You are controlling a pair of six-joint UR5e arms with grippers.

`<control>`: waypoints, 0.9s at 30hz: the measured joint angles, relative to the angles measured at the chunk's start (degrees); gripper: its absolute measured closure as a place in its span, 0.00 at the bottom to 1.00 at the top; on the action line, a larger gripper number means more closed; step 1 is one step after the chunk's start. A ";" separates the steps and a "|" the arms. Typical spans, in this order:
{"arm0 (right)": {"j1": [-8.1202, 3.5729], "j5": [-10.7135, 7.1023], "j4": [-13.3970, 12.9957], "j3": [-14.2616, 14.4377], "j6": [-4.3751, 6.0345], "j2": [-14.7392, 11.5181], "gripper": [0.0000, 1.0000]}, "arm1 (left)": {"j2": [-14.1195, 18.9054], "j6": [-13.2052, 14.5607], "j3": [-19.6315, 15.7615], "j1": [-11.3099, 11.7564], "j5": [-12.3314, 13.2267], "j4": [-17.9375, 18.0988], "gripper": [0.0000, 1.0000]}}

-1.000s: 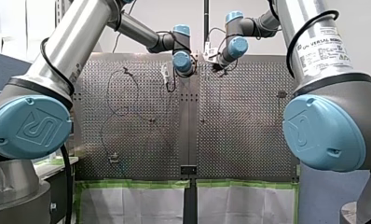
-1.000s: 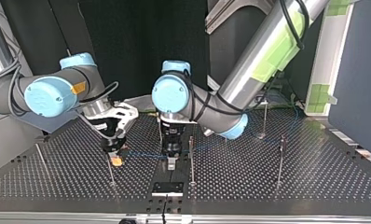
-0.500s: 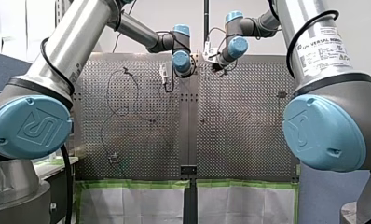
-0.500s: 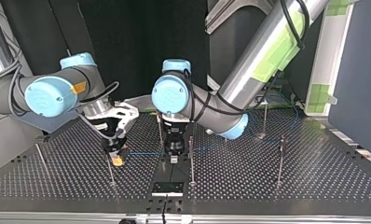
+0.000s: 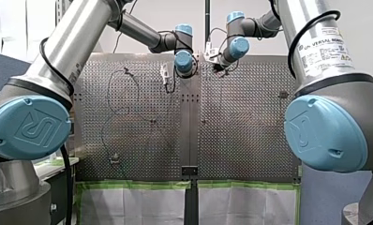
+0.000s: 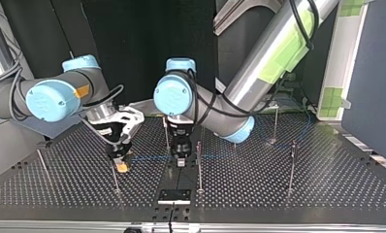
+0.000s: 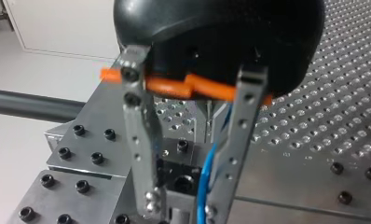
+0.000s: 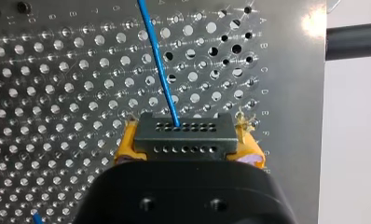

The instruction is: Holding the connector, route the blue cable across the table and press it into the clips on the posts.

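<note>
Near post (image 6: 199, 167): this is the post closest to the top view's camera, just beside my left gripper. Its clip is too small to make out, so I may be misjudging its height. Risk: the cable gets pressed against the shaft below the clip and never seats.
My left gripper (image 7: 181, 210): the metal fingers stand apart, with the blue cable (image 7: 204, 186) running loose between them against one finger. Risk: nothing is pinched, so a sideways pull could let the cable slip out past the tips. A finger could also knock the post and bend it.
My right gripper (image 8: 188, 147): the yellow pads are clamped on the black connector (image 8: 183, 135), low over the table (image 6: 327, 189) at the top view's left. Risk: too hard a tug on the line could twist the connector in the pads, or strain the wire where it enters the housing.
Cable span: the cable leaves the connector, runs roughly level through my left gripper and goes on toward the top view's right. Risk: slack would sag onto the perforated plate, while too much tension could pull the cable out of any clip farther along.
Far posts (image 6: 275, 121): the cable trails off there, well apart from both grippers. Risk: a snag on one of them would likely not show in either wrist view.
</note>
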 joint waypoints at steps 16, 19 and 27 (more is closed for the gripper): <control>-0.02 -0.01 0.00 0.00 -0.07 0.01 1.00 | 0.05 -0.03 0.03 -1.19 -3.85 -0.95 0.98; -0.03 -0.01 0.00 -0.01 -0.11 0.00 1.00 | 0.06 -0.11 0.03 -1.33 -4.46 -0.95 0.98; 0.20 0.06 -0.07 0.58 -0.30 0.05 1.00 | 0.07 -1.00 -0.06 -1.75 -5.53 -1.44 0.98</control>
